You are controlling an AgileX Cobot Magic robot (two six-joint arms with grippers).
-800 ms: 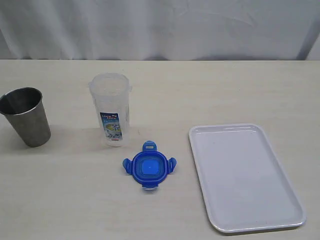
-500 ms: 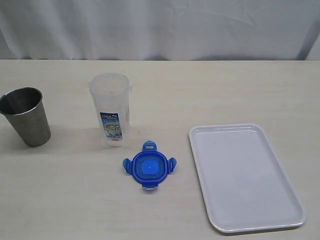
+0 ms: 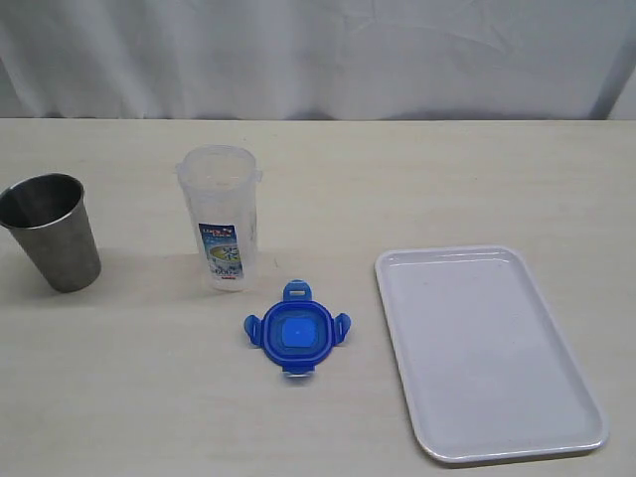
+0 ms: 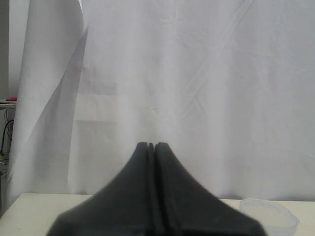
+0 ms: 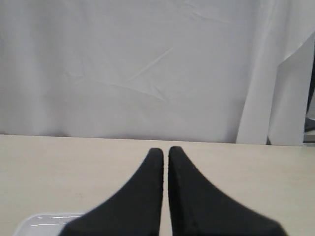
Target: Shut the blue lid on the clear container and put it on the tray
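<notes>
Tall clear plastic canister lidless; rounded-square blue plastic lid flat near smooth white rimmed tray.
Left fingers, right fingers: clenched, empty.

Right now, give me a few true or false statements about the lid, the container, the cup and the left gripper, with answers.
1. The blue lid is snapped onto the clear container. False: it lies on the table, apart from the container.
2. The steel cup stands upright. True.
3. The clear container stands on the tray. False: it stands on the table, left of the tray in the exterior view.
4. The left gripper is shut on nothing. True.
</notes>
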